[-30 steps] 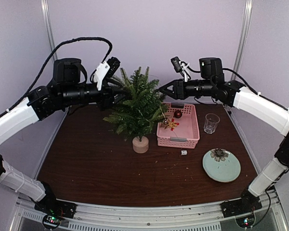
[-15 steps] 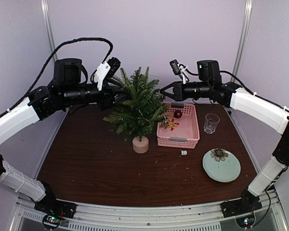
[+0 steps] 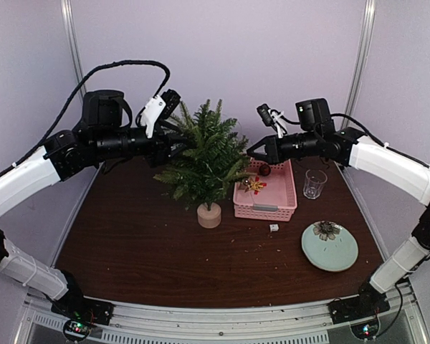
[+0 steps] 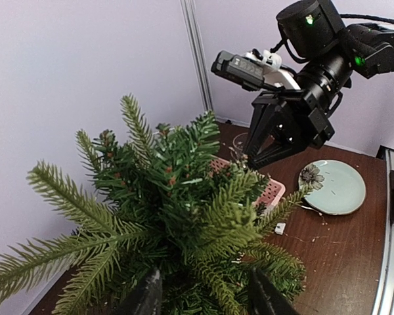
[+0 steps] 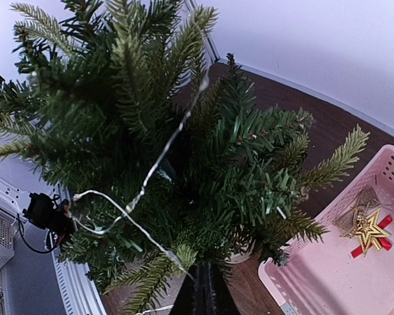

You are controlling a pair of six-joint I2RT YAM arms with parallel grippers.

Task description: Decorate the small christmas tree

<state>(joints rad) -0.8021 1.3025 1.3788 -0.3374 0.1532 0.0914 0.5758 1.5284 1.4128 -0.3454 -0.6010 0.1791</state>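
The small christmas tree (image 3: 204, 161) stands on its pale stump base (image 3: 209, 215) at the table's middle back. My left gripper (image 3: 178, 143) reaches into its upper left side. In the left wrist view its fingers (image 4: 148, 295) sit on either side of the tree (image 4: 184, 197), part open, with branches between them. My right gripper (image 3: 252, 149) hovers just right of the tree, above the basket. Its jaws (image 5: 203, 289) are shut on the end of a thin silver light wire (image 5: 144, 184) that loops over the tree (image 5: 184, 131).
A pink basket (image 3: 265, 211) right of the tree holds a gold star ornament (image 3: 254, 185) and a red ball (image 3: 264, 170). A clear glass (image 3: 314, 183) stands beside it. Nearer are a pale green plate (image 3: 340, 258) with a flower (image 3: 327, 230) and a small white piece (image 3: 274, 227).
My right gripper has closed and moved a little lower, still beside the tree. The left arm has stayed put.
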